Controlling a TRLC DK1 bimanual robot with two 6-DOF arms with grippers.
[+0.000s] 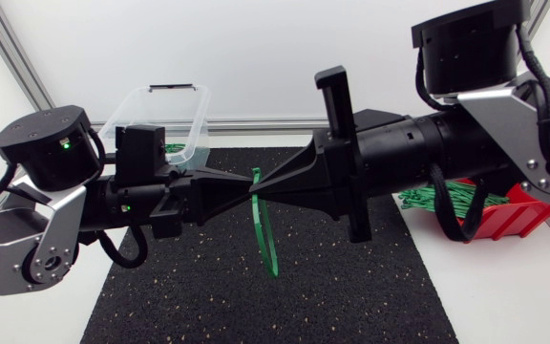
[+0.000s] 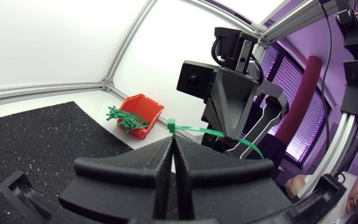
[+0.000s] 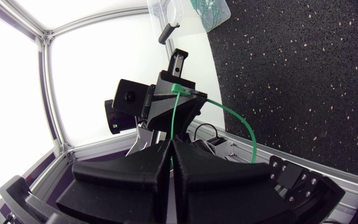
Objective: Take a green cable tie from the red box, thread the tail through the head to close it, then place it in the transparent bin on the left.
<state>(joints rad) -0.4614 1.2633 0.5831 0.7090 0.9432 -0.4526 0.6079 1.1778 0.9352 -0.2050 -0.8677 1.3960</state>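
Black mat point(image 1: 351, 287), mid-frame: left gripper point(image 1: 246, 187) and right gripper point(image 1: 264, 187) both clamp tie point(image 1: 267, 239); a slipping grip risks misthreading.

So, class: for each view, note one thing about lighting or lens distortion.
Head view: even light, hardly any shadow on the black mat. Left wrist view: white glare around the red box. Right wrist view: fisheye bows the mat's edge.

No readable text.
Nothing legible on the red box point(image 1: 510, 220) or the transparent bin point(image 1: 134, 113) (the dark strip point(image 1: 173, 88) on the bin's rim is too small to tell if it bears print).
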